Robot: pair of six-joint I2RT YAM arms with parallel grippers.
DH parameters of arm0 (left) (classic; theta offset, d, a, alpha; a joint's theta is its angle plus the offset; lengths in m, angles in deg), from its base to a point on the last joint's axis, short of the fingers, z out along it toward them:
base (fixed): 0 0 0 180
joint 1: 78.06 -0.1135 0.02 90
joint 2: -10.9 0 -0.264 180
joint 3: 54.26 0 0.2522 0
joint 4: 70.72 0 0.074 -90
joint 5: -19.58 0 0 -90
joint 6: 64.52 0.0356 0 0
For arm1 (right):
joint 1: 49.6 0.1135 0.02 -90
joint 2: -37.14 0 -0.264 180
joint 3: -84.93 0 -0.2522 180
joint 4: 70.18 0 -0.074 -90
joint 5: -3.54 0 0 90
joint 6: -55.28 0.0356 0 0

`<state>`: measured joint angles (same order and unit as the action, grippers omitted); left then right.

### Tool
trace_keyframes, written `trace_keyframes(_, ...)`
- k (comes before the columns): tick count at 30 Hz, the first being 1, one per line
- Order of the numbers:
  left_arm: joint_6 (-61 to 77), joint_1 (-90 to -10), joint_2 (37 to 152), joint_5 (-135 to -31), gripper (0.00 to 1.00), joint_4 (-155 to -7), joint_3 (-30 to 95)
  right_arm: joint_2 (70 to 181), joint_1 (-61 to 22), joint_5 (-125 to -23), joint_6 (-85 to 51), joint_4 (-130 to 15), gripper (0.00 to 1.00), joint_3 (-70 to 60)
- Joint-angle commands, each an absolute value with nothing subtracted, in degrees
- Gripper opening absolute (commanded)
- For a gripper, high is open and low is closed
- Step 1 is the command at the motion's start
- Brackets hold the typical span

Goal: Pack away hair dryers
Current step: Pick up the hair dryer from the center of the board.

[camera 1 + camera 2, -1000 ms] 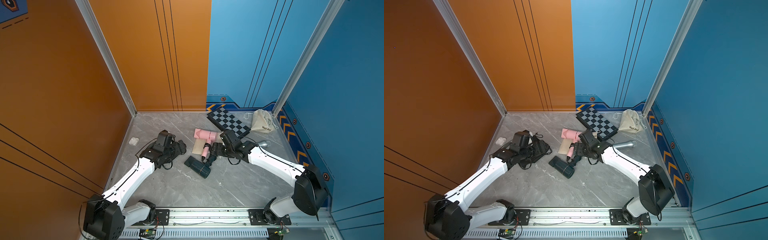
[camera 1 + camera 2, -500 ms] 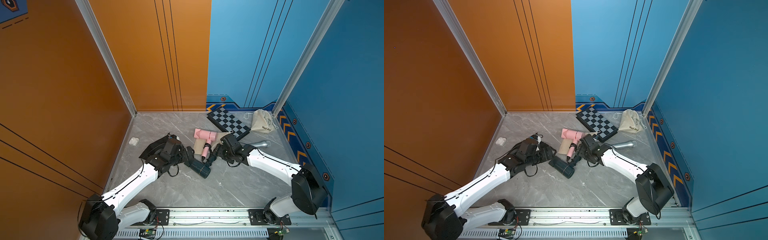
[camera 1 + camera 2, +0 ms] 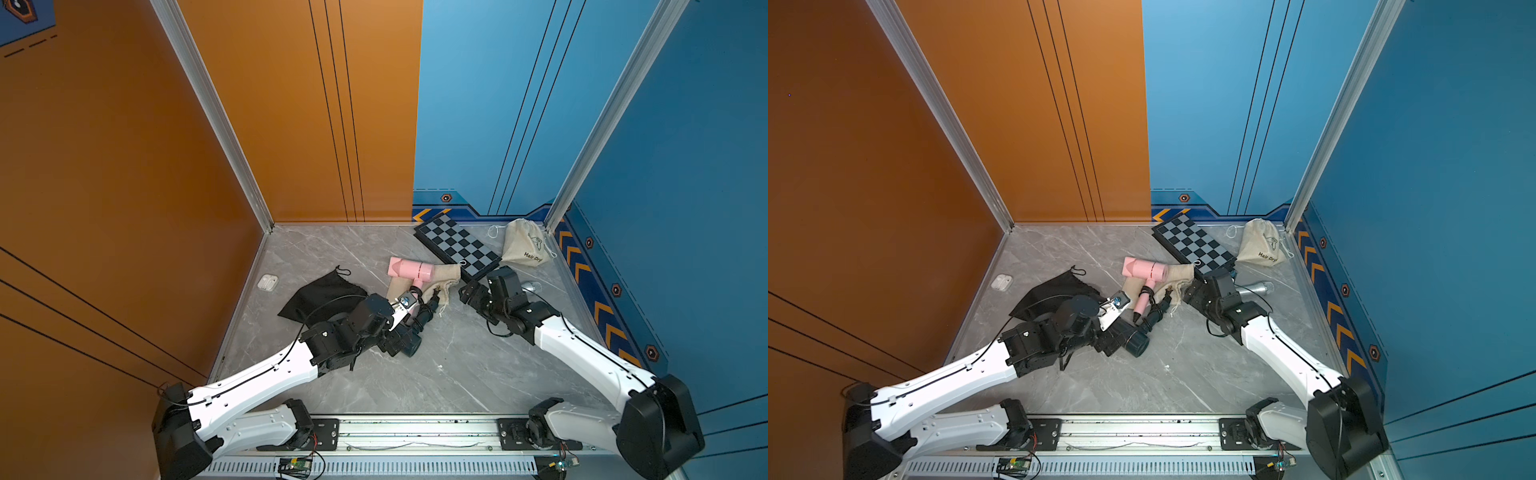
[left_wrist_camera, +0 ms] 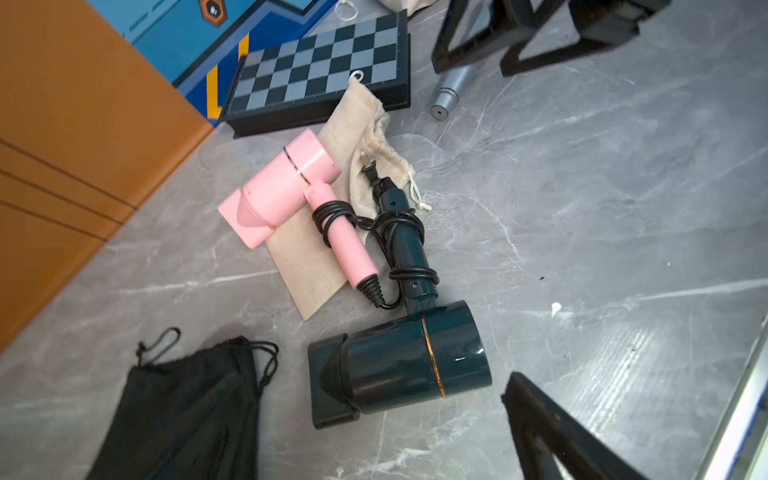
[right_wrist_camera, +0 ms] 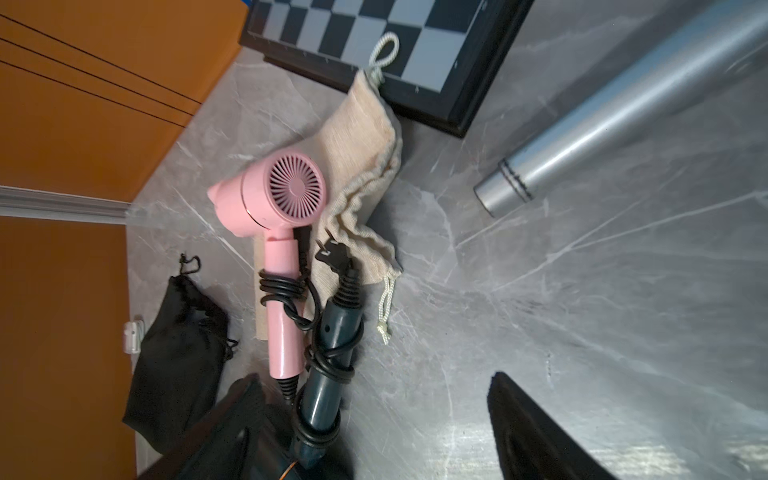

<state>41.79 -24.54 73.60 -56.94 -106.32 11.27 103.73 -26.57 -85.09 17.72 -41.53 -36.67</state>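
Arms reach low; we see the left gripper (image 3: pixel 395 337) spread over the dark dryer (image 4: pixel 407 357), the right gripper (image 3: pixel 468 293) gaping, empty.

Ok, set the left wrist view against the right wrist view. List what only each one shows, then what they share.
Only the left wrist view shows the dark teal dryer whole, with its barrel and gold ring; the right wrist view catches mostly its handle. Only the right wrist view shows the rear grille of the pink dryer and the white earbud case. Both show the pink dryer lying partly on the beige bag, the chessboard, the black bag and the silver microphone.
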Motion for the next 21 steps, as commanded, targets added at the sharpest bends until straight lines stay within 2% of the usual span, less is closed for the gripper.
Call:
trace_keyframes(1,69.71,-25.34,75.68,-57.99,0.98,-110.4,12.15,99.02,-28.84,-83.78,12.59,-45.55,0.87,-39.57)
trace_keyframes(5,85.48,-33.48,77.29,-73.38,0.98,-117.46,14.73,97.24,-29.9,-82.84,8.49,-46.13,0.87,-39.16)
trace_keyframes(12,94.5,-32.23,85.59,-70.47,0.98,-125.9,18.2,100.03,-30.3,-81.21,6.94,-48.71,0.87,-39.77)
trace_keyframes(21,94.75,-29.57,91.75,-67.0,0.98,-125.3,15.95,104.92,-32.0,-76.62,8.26,-53.88,0.87,-40.56)
